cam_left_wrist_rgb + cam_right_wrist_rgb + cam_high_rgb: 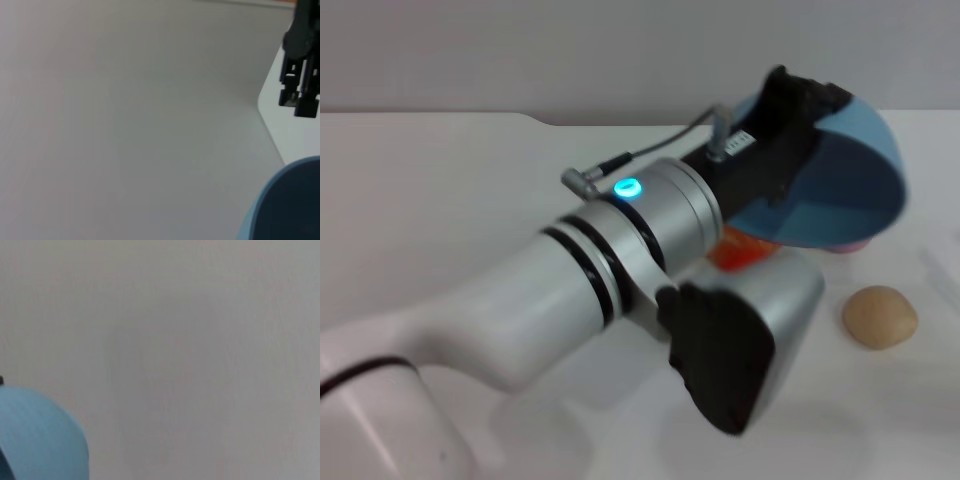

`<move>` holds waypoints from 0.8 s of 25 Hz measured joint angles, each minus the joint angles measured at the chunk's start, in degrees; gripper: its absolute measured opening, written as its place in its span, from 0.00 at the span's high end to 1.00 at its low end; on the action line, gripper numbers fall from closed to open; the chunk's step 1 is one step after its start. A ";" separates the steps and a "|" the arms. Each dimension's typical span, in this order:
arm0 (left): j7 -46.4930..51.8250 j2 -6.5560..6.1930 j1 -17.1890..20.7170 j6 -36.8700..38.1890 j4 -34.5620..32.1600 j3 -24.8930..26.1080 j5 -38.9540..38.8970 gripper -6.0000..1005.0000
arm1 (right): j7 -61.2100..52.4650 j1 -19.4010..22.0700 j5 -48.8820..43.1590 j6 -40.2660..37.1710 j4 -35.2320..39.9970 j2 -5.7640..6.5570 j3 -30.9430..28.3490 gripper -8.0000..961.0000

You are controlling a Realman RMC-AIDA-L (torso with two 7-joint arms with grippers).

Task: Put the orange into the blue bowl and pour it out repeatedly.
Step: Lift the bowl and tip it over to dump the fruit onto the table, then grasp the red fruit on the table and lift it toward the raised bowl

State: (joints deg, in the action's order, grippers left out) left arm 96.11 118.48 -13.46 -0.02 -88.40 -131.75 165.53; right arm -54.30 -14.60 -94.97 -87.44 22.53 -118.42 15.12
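A white tabletop (440,200) fills most of the head view, smooth and matte, running from 6 o'clock up to a far edge near 12 o'clock. That far edge is not straight: toward 11 o'clock it steps back in a rounded notch. Behind it stands a plain pale grey wall (520,50), unmarked, spanning the whole top of the head view. The light is soft and even, and faint blurred shadows lie on the tabletop toward 5 o'clock. In the left wrist view a rounded white corner of the tabletop (290,130) shows against a broad, flat grey surface (125,125); whether that is floor or wall cannot be told.
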 joint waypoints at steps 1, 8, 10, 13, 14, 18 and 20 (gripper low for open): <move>-0.79 0.03 0.32 -1.71 0.44 -0.78 0.00 0.99 | 0.55 -0.03 0.01 0.00 -0.09 0.00 -0.09 0.35; -1.93 0.45 2.71 -6.13 1.42 -2.41 -1.61 0.99 | 3.98 -0.01 1.42 0.23 -2.20 -0.11 -0.20 0.35; 1.83 0.54 2.54 -4.46 0.31 1.53 -9.51 0.99 | 2.52 0.01 2.89 0.23 -2.65 0.03 -0.25 0.35; 5.46 0.41 1.95 -0.99 -1.07 5.33 -15.52 0.99 | -3.44 -0.10 3.16 0.33 -1.65 0.40 0.06 0.35; 7.51 0.37 1.71 1.68 -1.84 7.41 -17.86 1.00 | -8.71 -0.31 2.25 0.35 -0.02 0.73 0.64 0.35; 20.83 0.21 -0.86 15.72 -3.94 16.71 -22.26 0.99 | -15.43 -0.91 0.39 -0.31 2.23 0.98 1.08 0.35; 28.64 -0.08 -3.66 22.77 -3.35 20.82 -22.33 0.99 | -20.33 -1.64 -1.49 -1.73 3.85 1.29 2.24 0.35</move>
State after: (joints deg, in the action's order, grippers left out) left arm 124.75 118.40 -17.12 22.75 -91.75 -110.93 143.20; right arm -74.63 -16.25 -96.46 -89.17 26.37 -117.13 17.35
